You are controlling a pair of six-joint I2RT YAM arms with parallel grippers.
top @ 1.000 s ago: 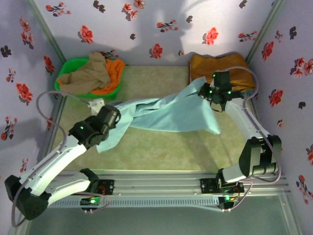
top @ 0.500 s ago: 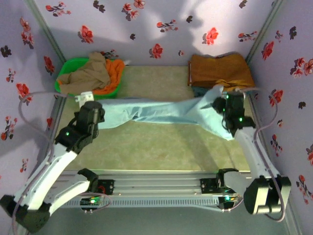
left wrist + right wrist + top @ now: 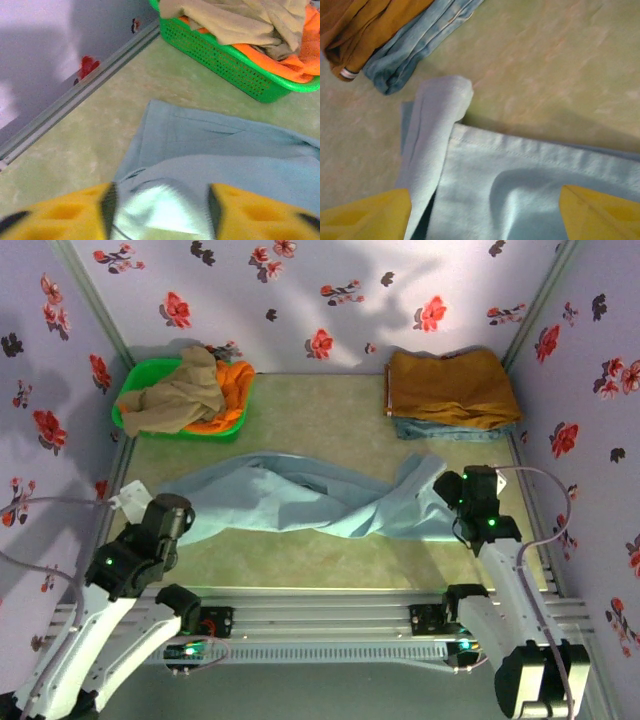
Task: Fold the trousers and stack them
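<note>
Sky-blue trousers (image 3: 300,502) lying flat, twisted mid-length, long axis left-right.

Lilac walls (image 3: 330,280) printed with red flowers (image 3: 432,312) enclose a pale green table (image 3: 320,405).

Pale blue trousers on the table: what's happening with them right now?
The pale sky-blue cloth trousers lie stretched across the table, twisted in the middle, not yet folded. The left gripper is open over their left end and the right gripper open over their right end. A folded mustard-brown garment lies on a folded denim-blue one at the far right.
</note>
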